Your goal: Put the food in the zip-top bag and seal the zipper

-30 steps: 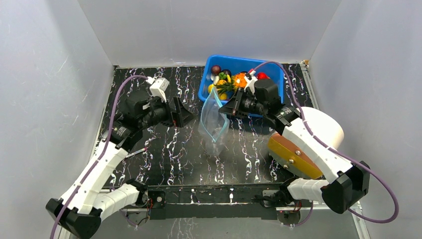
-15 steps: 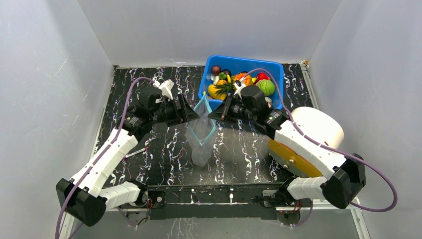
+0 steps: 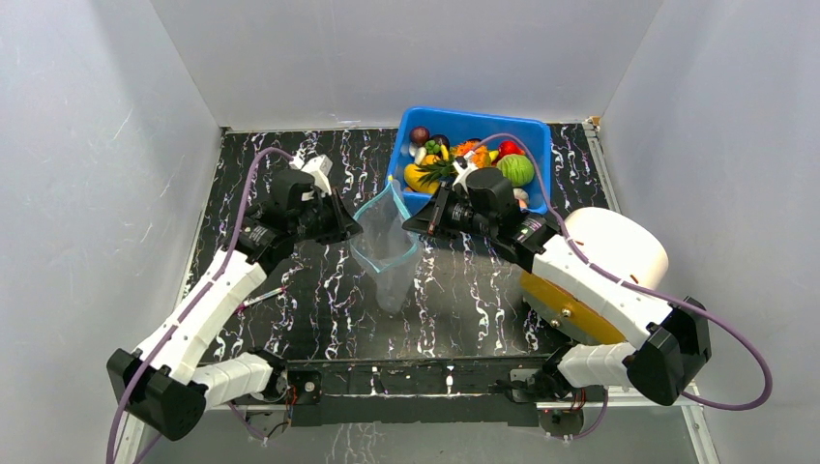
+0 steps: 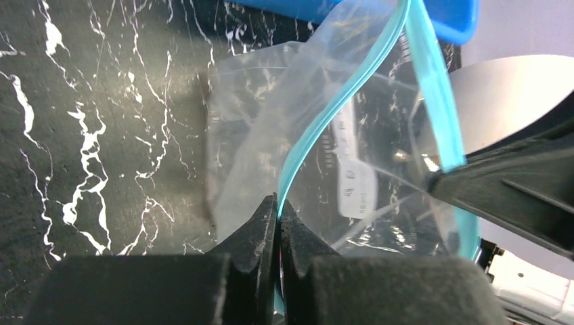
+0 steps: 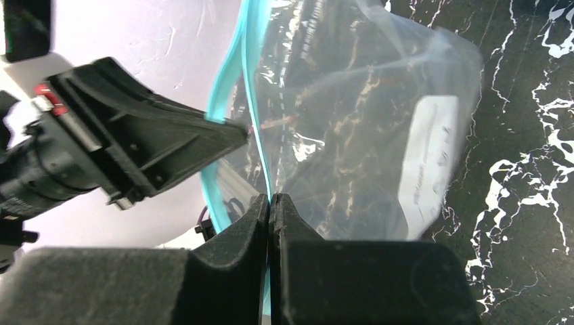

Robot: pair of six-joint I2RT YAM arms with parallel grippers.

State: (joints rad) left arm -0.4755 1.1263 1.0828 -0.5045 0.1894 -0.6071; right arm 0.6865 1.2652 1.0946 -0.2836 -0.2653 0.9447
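The bag (image 3: 390,280) is held upright between the arms, mouth open, just in front of the bin (image 3: 483,118) holding the food (image 3: 517,170). The left gripper (image 4: 278,206) is clenched on one zipper (image 4: 438,95) lip and the right gripper (image 5: 269,200) on the opposite lip. Risk: both pinches are thin edge grips. Excess spreading force may slip a lip free and collapse the mouth.

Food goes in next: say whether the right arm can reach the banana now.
Probably not yet: the right gripper is shut on the zip-top bag, though the banana lies close by.
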